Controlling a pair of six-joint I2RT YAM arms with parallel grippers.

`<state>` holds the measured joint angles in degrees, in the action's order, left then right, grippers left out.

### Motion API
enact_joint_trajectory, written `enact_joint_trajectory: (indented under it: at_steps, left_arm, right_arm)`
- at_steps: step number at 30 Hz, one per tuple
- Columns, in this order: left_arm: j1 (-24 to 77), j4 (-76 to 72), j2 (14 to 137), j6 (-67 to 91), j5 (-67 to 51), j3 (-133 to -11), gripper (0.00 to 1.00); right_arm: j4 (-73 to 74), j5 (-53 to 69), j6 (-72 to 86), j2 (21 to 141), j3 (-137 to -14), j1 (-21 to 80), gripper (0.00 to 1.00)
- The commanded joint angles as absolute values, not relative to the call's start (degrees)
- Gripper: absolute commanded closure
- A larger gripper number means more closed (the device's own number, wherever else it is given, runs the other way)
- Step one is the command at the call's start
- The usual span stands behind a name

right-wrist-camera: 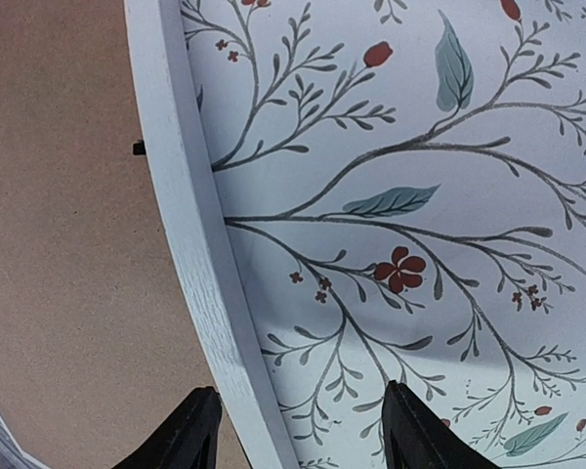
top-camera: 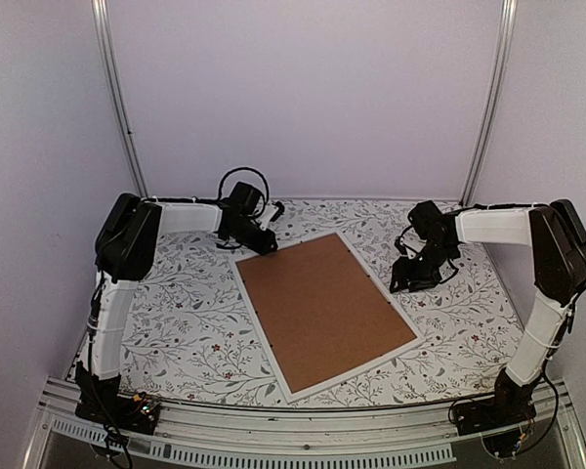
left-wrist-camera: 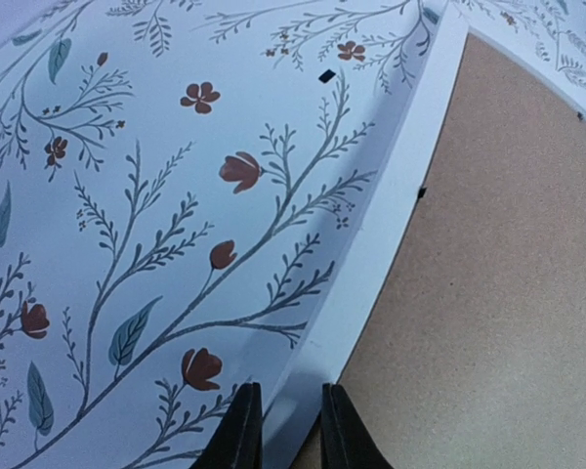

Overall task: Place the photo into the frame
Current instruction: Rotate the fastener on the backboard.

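Observation:
The frame lies flat on the flowered tablecloth, back side up, with a thin white rim around a plain brown backing board. The photo is hidden. My left gripper is at the frame's far left corner. In the left wrist view its fingers are closed narrowly on the white rim, next to the board. My right gripper is at the frame's right edge. In the right wrist view it is partly open, astride the rim, one finger over the board.
The flowered tablecloth covers the table. White walls with metal posts close in the back and sides. The arm bases stand on a rail at the near edge.

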<state>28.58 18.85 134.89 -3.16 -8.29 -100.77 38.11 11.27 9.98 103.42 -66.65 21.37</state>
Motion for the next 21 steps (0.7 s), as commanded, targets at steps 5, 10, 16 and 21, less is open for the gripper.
enact_joint_trajectory:
  at_steps: [5,10,16,21]
  left_arm:
    - [25.6,26.8,135.5,1.2,-9.3,-93.2,0.89]
    - [25.2,24.9,134.3,1.8,-6.7,-90.2,0.78]
    - [25.0,27.1,135.3,0.9,-2.6,-90.2,0.72]
    - [23.9,28.7,134.1,3.1,-2.5,-88.2,0.84]
  right_arm:
    - [37.5,10.9,10.8,102.6,-65.9,21.1,0.4]
    - [37.4,11.4,10.5,103.3,-66.2,21.2,0.4]
    - [37.3,11.3,10.6,103.5,-66.0,21.1,0.4]
    - [37.3,11.5,10.5,103.9,-66.4,21.1,0.4]
